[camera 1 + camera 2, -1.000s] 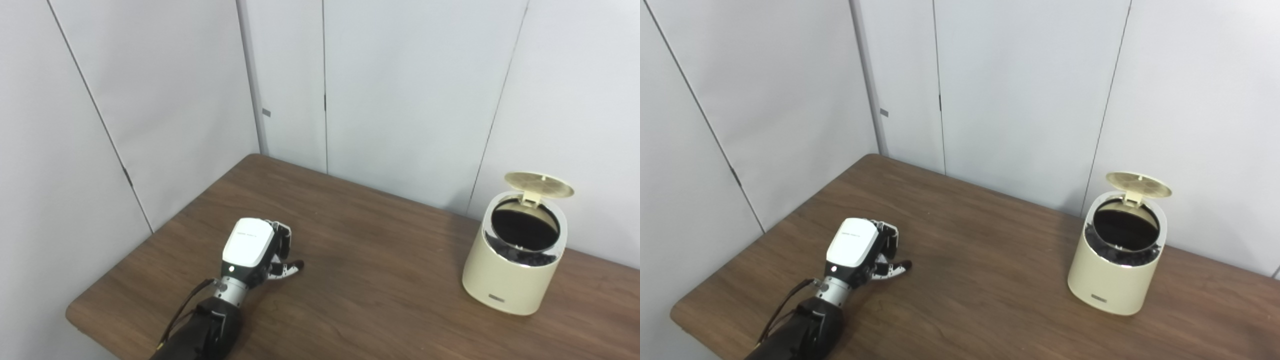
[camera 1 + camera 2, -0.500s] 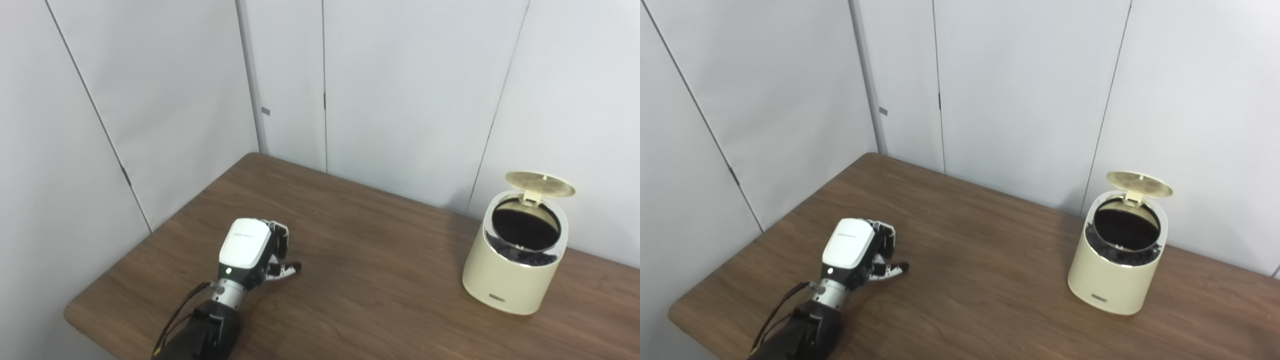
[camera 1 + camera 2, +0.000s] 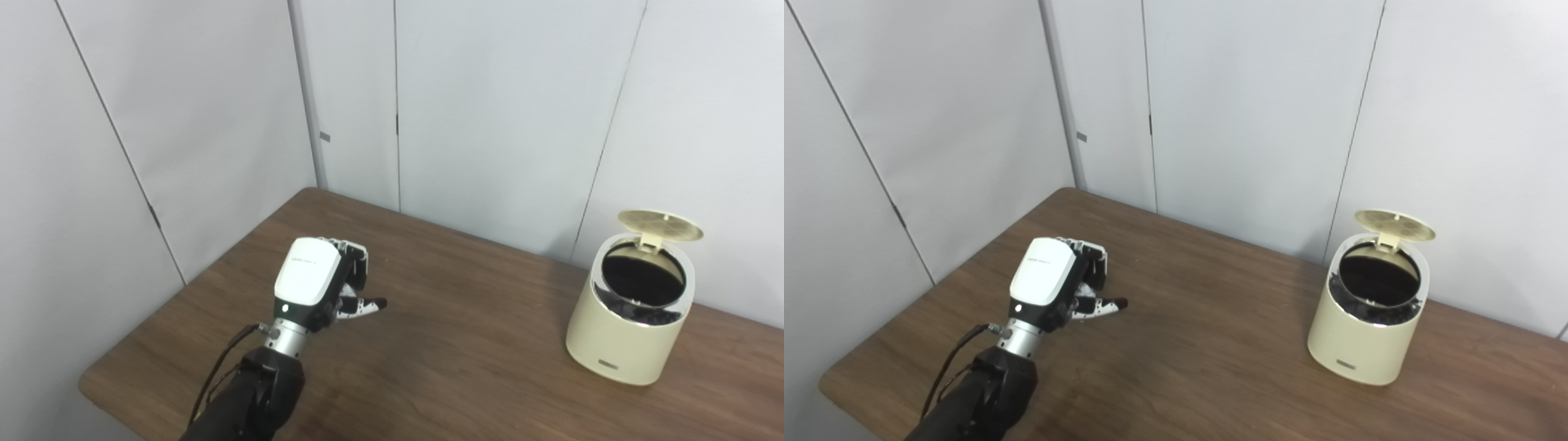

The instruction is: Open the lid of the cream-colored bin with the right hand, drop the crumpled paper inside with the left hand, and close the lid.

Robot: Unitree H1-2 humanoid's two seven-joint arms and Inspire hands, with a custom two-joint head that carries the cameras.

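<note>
Bin [image 3: 628, 334] in cream stands on the right of the brown worktop [image 3: 465, 343], and its round lid [image 3: 659, 223] is tipped up and open. Well apart, on the left, the left robot hand [image 3: 318, 285] is above the worktop with its fingers [image 3: 358, 275] curled in. I cannot tell if it holds the paper.
</note>
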